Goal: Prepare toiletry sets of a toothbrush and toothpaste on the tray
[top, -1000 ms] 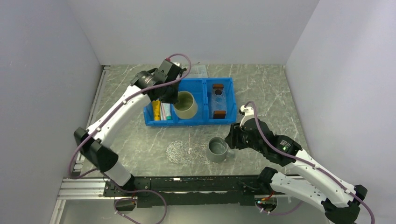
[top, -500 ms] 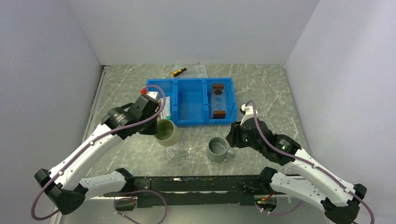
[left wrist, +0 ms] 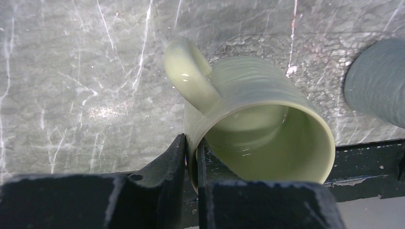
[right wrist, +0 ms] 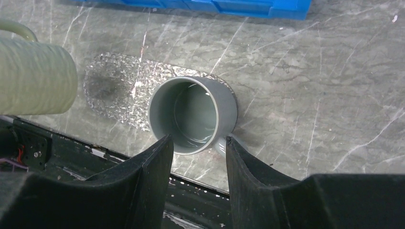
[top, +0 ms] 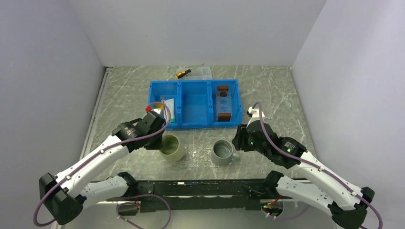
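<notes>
My left gripper is shut on the rim of a pale green mug, one finger inside and one outside. It holds the mug near the table's front edge. I cannot tell if the mug touches the table. My right gripper is open just behind a grey mug standing on the table. The clear tray with brown block handles lies in the blue bin's right compartment. A pale toothpaste tube lies in the left compartment. I cannot make out the toothbrush.
The blue three-compartment bin stands mid-table. A yellow-and-black screwdriver lies behind it. A clear bumpy mat lies between the two mugs, also in the right wrist view. The black front rail is close below.
My left arm has lifted the green mug out of the bin's middle compartment and brought it forward, down to the left of the grey mug. The right arm has barely moved.
</notes>
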Robot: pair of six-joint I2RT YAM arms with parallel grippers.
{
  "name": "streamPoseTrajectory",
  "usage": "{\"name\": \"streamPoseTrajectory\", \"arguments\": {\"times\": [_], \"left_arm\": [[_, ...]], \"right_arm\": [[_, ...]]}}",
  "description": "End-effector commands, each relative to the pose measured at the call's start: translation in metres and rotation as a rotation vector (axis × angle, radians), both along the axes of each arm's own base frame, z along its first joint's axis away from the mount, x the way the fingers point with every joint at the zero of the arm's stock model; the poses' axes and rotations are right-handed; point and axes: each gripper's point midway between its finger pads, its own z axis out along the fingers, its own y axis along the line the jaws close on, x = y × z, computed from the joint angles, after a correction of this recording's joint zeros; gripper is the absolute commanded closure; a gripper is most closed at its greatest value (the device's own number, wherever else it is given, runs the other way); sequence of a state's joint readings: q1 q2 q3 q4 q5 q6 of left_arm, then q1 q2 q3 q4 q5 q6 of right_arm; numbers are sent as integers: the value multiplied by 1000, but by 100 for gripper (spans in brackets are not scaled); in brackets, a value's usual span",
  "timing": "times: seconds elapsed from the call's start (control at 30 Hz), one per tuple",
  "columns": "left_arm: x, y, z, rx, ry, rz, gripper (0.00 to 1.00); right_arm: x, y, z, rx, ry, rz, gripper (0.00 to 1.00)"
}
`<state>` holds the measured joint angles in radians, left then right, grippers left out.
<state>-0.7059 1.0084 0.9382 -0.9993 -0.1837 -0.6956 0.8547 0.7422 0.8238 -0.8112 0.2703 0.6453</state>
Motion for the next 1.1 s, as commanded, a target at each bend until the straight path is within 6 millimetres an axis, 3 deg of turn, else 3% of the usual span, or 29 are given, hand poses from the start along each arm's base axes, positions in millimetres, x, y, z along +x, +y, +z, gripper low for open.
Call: {"name": "streamPoseTrajectory", "arguments": {"times": [0.0, 0.6, 1.07], "left_arm": [[17, -27, 15, -155, -87, 23, 100], [23, -42, -24, -139, -20, -13, 100], [22, -49, -41, -107, 21, -56, 100]], "right_arm": [[3, -2, 3, 18, -11, -42, 53], [4, -8, -13, -1, 20, -102, 53], [4, -6, -18, -2, 33, -103, 53]]}}
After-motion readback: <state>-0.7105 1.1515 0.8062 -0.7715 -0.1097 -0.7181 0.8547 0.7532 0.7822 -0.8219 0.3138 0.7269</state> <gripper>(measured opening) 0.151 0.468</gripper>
